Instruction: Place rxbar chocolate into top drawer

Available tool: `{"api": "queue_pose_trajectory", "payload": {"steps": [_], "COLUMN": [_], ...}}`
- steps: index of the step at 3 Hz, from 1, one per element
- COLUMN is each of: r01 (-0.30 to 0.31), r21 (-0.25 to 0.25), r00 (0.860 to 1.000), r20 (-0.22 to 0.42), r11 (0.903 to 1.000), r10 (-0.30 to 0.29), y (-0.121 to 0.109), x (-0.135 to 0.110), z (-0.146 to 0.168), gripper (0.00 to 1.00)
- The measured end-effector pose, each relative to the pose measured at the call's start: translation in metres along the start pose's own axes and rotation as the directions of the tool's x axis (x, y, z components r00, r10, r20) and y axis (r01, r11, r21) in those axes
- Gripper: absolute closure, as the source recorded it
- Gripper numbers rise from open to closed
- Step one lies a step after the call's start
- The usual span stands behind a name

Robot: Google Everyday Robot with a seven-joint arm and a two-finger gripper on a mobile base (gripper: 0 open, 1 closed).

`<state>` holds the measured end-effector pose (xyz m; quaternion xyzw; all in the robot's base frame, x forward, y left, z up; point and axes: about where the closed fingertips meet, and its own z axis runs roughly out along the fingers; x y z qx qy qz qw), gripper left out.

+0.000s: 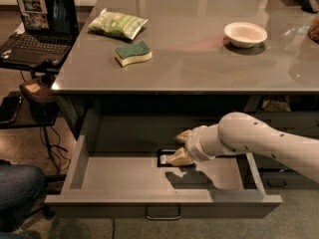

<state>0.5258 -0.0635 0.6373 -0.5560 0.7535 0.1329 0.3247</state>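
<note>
The top drawer [149, 199] stands pulled out under the grey table, with its loop handle [162, 214] centred on the front. The rxbar chocolate [165, 158], a small flat black wrapper, lies on the drawer floor near the back middle. My gripper [180, 146] reaches into the drawer from the right. Its two tan fingers are spread apart, and the lower finger [178, 157] rests at the bar's right end and partly covers it. The bar is not between the fingers.
On the table top [199, 59] lie a green chip bag [117, 24], a green-and-yellow sponge [133, 53] and a white bowl [245, 34]. A laptop [42, 21] sits on a stand at the left. A person's knee [17, 193] is at the lower left.
</note>
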Motion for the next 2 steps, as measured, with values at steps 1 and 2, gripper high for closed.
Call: {"api": "queue_pose_trajectory", "payload": {"steps": [1,2], "r01": [0.000,0.000], "r21": [0.000,0.000], "r00": [1.000,1.000], "r20": [0.000,0.000], "r11": [1.0000,1.0000], "r10": [0.000,0.000], "y": [0.0000,0.0000], "x": [0.0000,0.0000], "z": [0.0000,0.0000], "gripper": [0.00,0.00]}}
